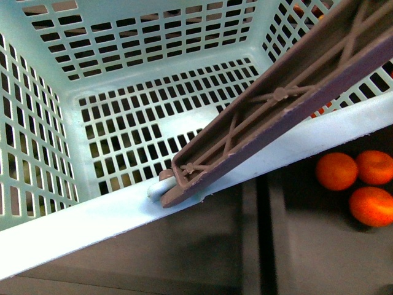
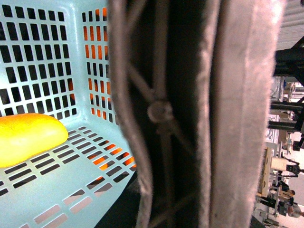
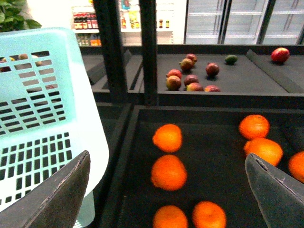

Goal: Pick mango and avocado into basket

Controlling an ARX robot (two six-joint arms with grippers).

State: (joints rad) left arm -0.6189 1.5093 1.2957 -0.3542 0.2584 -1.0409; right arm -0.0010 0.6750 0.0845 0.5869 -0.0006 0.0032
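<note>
While right pincer (image 3: 166,156) gapes, handle (image 1: 282,92) crosses the basket (image 1: 92,221) rim.

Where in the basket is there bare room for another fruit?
The basket floor is bare from its left wall to the brown handle. The handle bars the right side. The mango lies on the floor, seen only in the left wrist view.

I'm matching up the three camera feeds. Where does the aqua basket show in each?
Front view: the basket fills the upper left, with the brown handle lying across its near rim.
Left wrist view: its slotted walls and floor show beside the close-up handle.
Right wrist view: one corner shows, next to the fruit tray.
Shared landmark: the oranges beside it.
</note>
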